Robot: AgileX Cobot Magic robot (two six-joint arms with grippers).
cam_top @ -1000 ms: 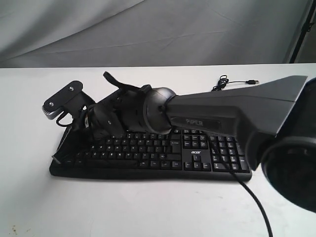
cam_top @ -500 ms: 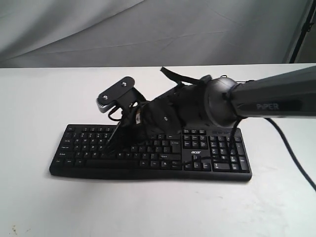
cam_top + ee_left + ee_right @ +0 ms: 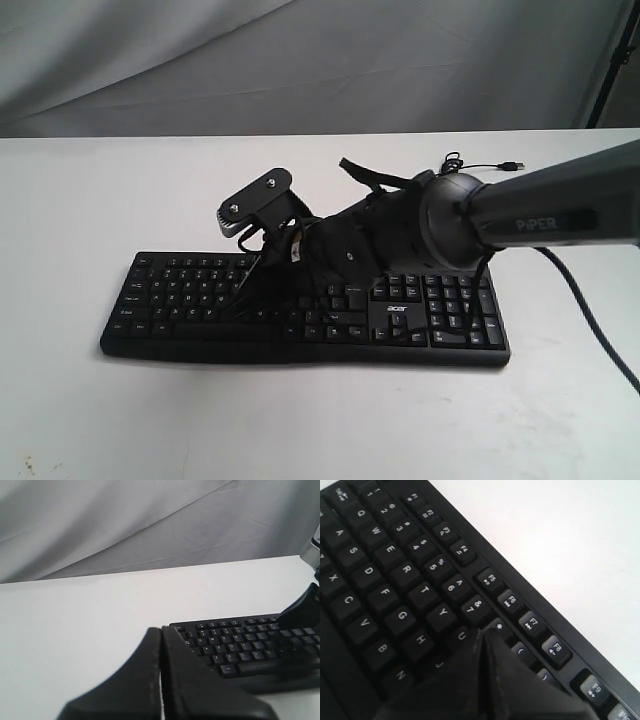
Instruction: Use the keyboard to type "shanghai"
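The black keyboard (image 3: 180, 296) lies across the middle of the white table, its number pad and "acer" logo (image 3: 396, 309) toward the right. My right gripper (image 3: 246, 287) reaches in from the right, shut and empty, its tip down at the upper letter rows. Seen from the right wrist, that gripper (image 3: 481, 633) sits just beside the U key (image 3: 461, 636) and the 8 key (image 3: 497, 626), hiding the keys beneath it. My left gripper (image 3: 161, 629) is shut and empty, off the keyboard's (image 3: 240, 645) Esc-side end; the exterior view does not show it.
The keyboard's thin USB cable (image 3: 470, 165) lies coiled on the table behind the right arm (image 3: 540, 210). A grey cloth backdrop (image 3: 300, 60) hangs behind the table. White table surface (image 3: 300, 420) lies in front of the keyboard.
My right gripper has travelled rightward along the keyboard, from its left end to the middle letter keys. The arm has swung back out of the foreground.
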